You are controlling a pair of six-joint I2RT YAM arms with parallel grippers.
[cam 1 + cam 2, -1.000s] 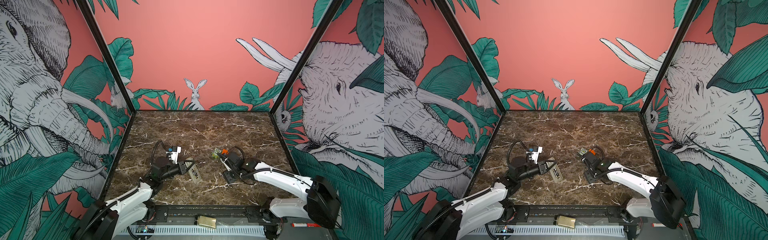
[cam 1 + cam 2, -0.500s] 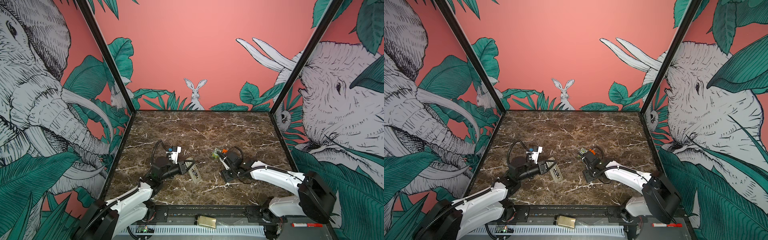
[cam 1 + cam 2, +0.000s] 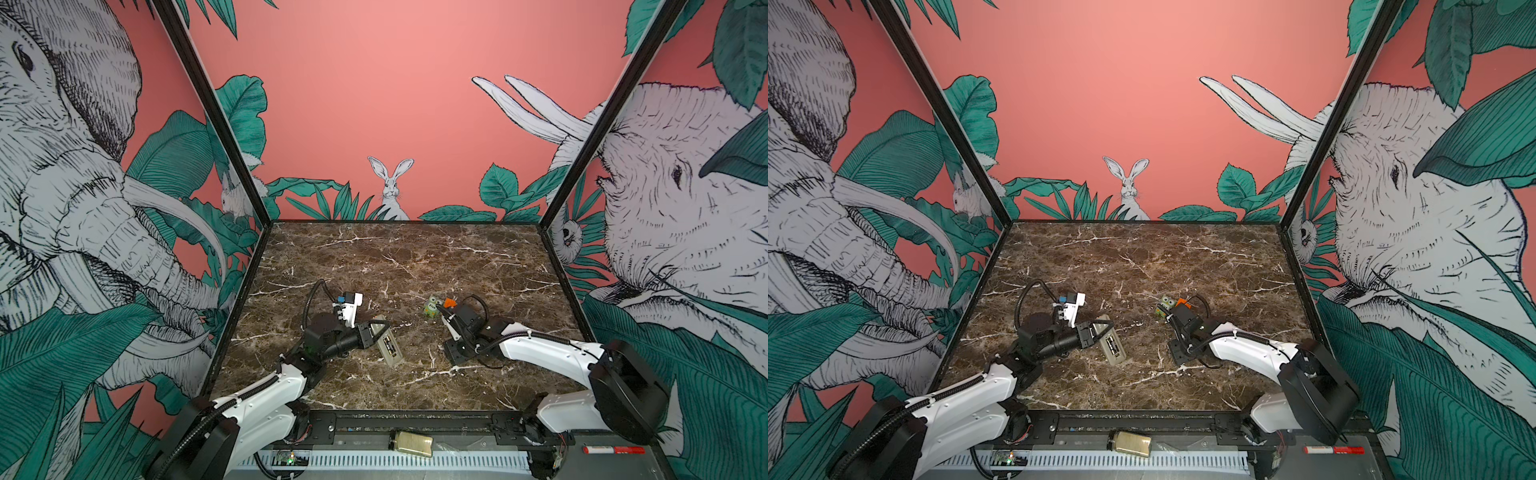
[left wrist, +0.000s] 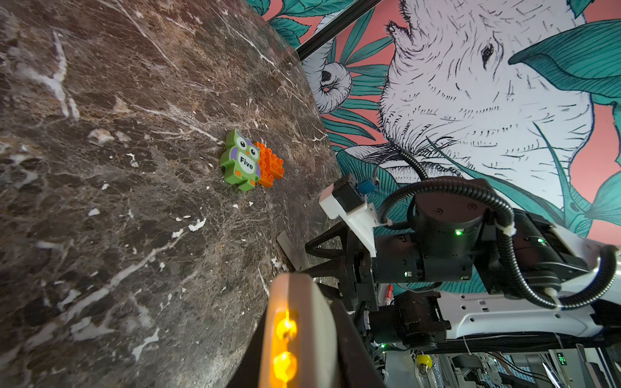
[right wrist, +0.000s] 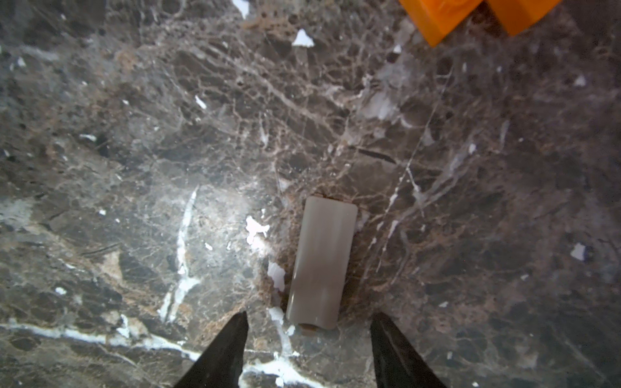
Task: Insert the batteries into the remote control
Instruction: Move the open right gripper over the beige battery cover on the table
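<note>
My left gripper is shut on the remote control, which lies slanted with its pale back up and a dark battery recess showing in both top views. In the left wrist view the remote control stands edge-on between the dark fingers, with an orange glow in its side. I cannot make out the batteries. My right gripper is open and points down at the marble. A flat pale rectangular lid lies just beyond its tips, untouched. From the left wrist view, the right gripper hovers by that lid.
A green owl brick joined to an orange brick sits just behind the right gripper. A yellowish jar and a red marker lie on the front rail. Patterned walls enclose the marble table on three sides.
The right arm's shoulder has swung inward while its gripper stays low over the same spot. The left arm and the remote control have not moved.
</note>
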